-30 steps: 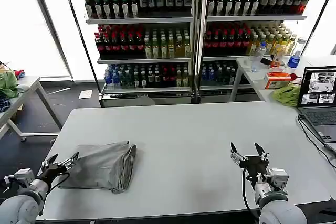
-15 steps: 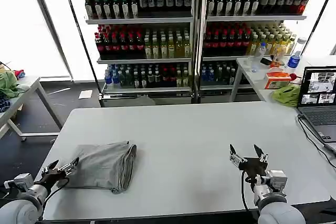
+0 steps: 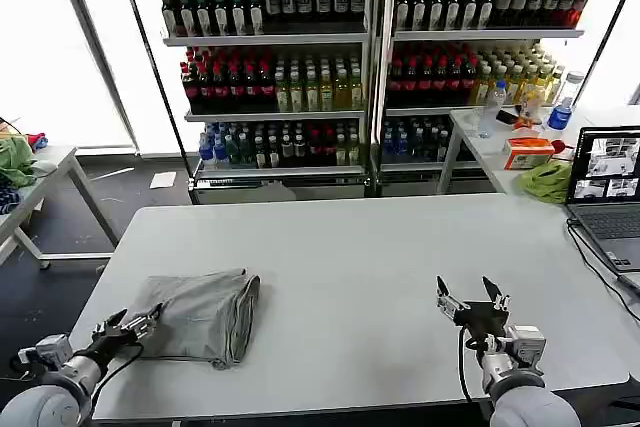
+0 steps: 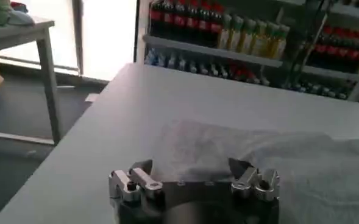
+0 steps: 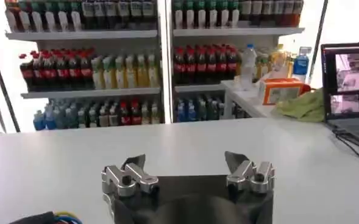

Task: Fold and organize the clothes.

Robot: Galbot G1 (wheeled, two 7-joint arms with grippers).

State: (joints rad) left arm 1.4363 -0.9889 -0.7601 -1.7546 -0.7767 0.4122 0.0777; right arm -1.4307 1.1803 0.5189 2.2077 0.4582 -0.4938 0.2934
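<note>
From the head view, a folded light grey shirt (image 3: 200,315) lies on the near left part of the smooth white table (image 3: 380,247), a soft rectangular bundle with a rounded fold along its right edge. The left gripper (image 3: 133,324) sits low at the shirt's near left corner, its slim metal fingers spread apart and holding nothing. The right gripper (image 3: 471,299) hovers over bare tabletop on the near right, well apart from the shirt, its pointed fingers also spread.

In the left wrist view, the left gripper (image 4: 190,171) shows parted dark tips, with the shirt's (image 4: 277,164) pale woven cloth lying just beyond them.

In the right wrist view, the right gripper (image 5: 188,164) stands open above the plain table (image 5: 57,158).
</note>
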